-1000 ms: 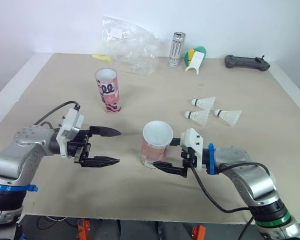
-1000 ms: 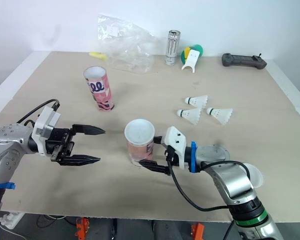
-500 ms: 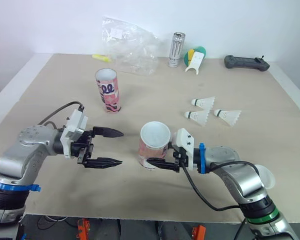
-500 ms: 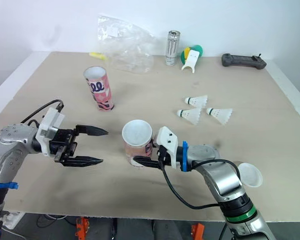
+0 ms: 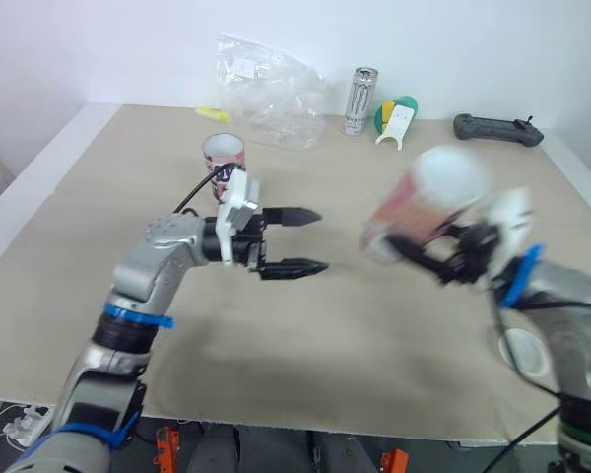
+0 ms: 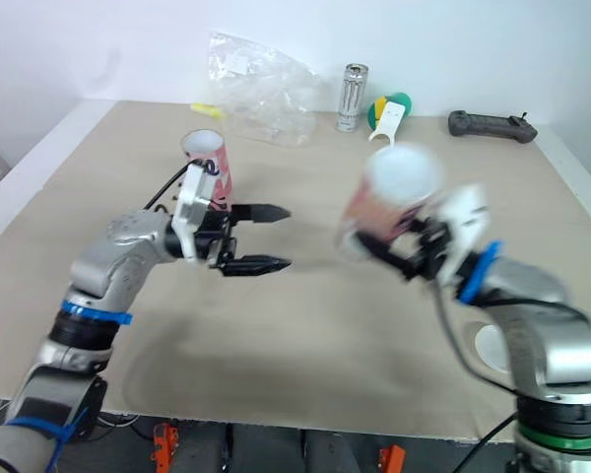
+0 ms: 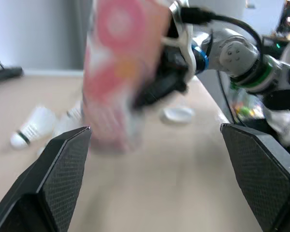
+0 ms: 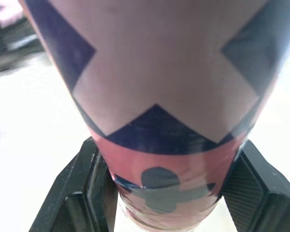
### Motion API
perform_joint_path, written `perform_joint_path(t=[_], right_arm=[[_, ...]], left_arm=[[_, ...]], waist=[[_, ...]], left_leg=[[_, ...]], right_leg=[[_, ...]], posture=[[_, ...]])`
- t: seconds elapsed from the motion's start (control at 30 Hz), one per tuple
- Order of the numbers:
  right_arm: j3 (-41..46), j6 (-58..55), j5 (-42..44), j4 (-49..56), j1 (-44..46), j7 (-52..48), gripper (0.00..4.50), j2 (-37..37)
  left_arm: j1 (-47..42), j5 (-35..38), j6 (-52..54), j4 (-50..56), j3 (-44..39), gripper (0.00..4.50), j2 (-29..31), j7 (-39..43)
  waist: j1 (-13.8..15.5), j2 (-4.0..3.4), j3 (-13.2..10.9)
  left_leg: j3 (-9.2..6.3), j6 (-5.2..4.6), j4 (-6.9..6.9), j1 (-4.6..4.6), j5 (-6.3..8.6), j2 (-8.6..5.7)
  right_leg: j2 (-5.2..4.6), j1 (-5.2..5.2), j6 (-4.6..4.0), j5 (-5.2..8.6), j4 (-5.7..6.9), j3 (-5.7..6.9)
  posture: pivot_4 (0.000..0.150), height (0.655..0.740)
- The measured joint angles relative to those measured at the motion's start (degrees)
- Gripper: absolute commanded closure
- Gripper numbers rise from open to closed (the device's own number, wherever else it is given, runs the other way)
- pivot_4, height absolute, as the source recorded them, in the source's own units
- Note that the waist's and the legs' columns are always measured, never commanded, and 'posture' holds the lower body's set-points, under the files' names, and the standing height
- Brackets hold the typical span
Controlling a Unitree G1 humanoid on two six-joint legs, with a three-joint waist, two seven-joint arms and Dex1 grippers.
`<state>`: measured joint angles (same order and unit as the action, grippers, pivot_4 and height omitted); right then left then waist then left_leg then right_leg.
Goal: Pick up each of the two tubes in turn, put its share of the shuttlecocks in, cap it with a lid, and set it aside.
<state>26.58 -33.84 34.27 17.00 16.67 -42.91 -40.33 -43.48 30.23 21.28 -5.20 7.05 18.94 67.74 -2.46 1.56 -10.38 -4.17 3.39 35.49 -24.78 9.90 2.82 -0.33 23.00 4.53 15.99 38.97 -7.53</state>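
Smooth pink cylindrical tube (image 5: pixel 414 212) in right claw (image 8: pixel 166 193), pads (image 8: pixel 253 191) black, cross-hatched

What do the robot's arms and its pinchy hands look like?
Both arms are shiny silver-grey and rounded. The left arm wears a blue band and a looping black cable; the right arm has a blue wrist band and a green ring lower down. The left gripper and right gripper each have a white block and two black fingers.

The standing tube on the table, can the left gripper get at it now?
Probably yes: the left gripper is open and empty, and the standing tube sits just beyond its wrist; it would need to turn.
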Motion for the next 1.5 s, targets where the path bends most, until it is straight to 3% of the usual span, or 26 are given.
perform_joint_path(t=[0.1,0.23,0.4,0.57,0.87,1.0,1.27,1.5], right_arm=[[7.9,0.5,-0.4,-7.4,3.2,7.2,1.52,-0.9],[9.1,1.8,-7.8,-18.6,6.6,19.8,1.52,-1.1],[8.3,4.4,-13.9,-33.1,11.3,32.2,1.52,1.2],[11.5,7.2,-14.3,-41.8,13.2,38.3,1.52,1.6],[12.3,10.9,-14.4,-47.5,10.9,39.9,1.52,1.6],[11.2,12.6,-14.5,-47.7,9.7,38.5,0.04,1.6],[10.3,12.6,-13.9,-48.8,7.7,36.4,0.04,1.5],[9.9,7.4,-12.8,-42.2,0.6,31.8,0.04,-2.2]], left_arm=[[-2.6,-2.3,-2.3,-5.5,0.4,0.00,-3.6,-1.7],[-3.8,-5.8,-6.0,-9.8,2.9,0.00,-7.5,-3.0],[-3.5,-8.5,-8.0,-11.8,3.8,0.00,-7.6,-3.1],[-2.8,-8.8,-8.4,-11.5,3.7,0.00,-7.1,-2.2],[-0.7,-8.6,-7.5,-8.7,3.4,0.00,-6.6,-2.2],[-0.6,-8.6,-7.5,-8.5,3.4,0.00,-6.5,-2.2],[-0.6,-8.6,-7.4,-8.5,3.3,0.00,-6.6,-2.3],[-0.2,-8.4,-7.1,-8.4,3.1,0.00,-5.7,-2.1]], waist=[[-0.2,0.00,0.0],[-0.5,-0.06,0.0],[-0.8,-0.62,0.0],[-0.6,-0.79,0.0],[-0.8,-0.87,0.0],[-0.8,-0.86,0.0],[-0.9,-0.89,0.0],[-0.8,-0.90,0.0]], left_leg=[[0.01,-0.02,0.00,0.06,-0.01,-0.01],[0.02,-0.07,-0.10,0.15,-0.04,-0.02],[0.12,-0.09,-0.14,0.12,-0.05,-0.09],[0.11,-0.11,-0.16,0.08,-0.05,-0.14],[0.11,-0.14,-0.14,0.11,-0.07,-0.15],[0.11,-0.20,-0.12,0.13,-0.11,-0.15],[0.11,-0.21,-0.12,0.13,-0.12,-0.16],[0.11,-0.21,-0.13,0.13,-0.12,-0.17]], right_leg=[[0.00,-0.04,-0.01,-0.04,0.00,-0.05],[0.04,-0.03,-0.18,-0.14,0.01,-0.13],[-0.01,0.01,-0.27,-0.20,0.02,-0.26],[-0.06,0.01,-0.26,-0.17,0.00,-0.25],[-0.07,-0.01,-0.18,-0.19,0.01,-0.26],[-0.07,-0.05,0.00,-0.14,0.00,-0.25],[-0.07,-0.06,0.05,-0.13,0.00,-0.27],[-0.08,-0.06,0.11,-0.08,-0.01,-0.27]], posture=[[0.150,0.7400],[0.150,0.7400],[0.150,0.7400],[0.150,0.7400],[0.150,0.7400],[0.150,0.7400],[0.150,0.7400],[0.150,0.7400]])
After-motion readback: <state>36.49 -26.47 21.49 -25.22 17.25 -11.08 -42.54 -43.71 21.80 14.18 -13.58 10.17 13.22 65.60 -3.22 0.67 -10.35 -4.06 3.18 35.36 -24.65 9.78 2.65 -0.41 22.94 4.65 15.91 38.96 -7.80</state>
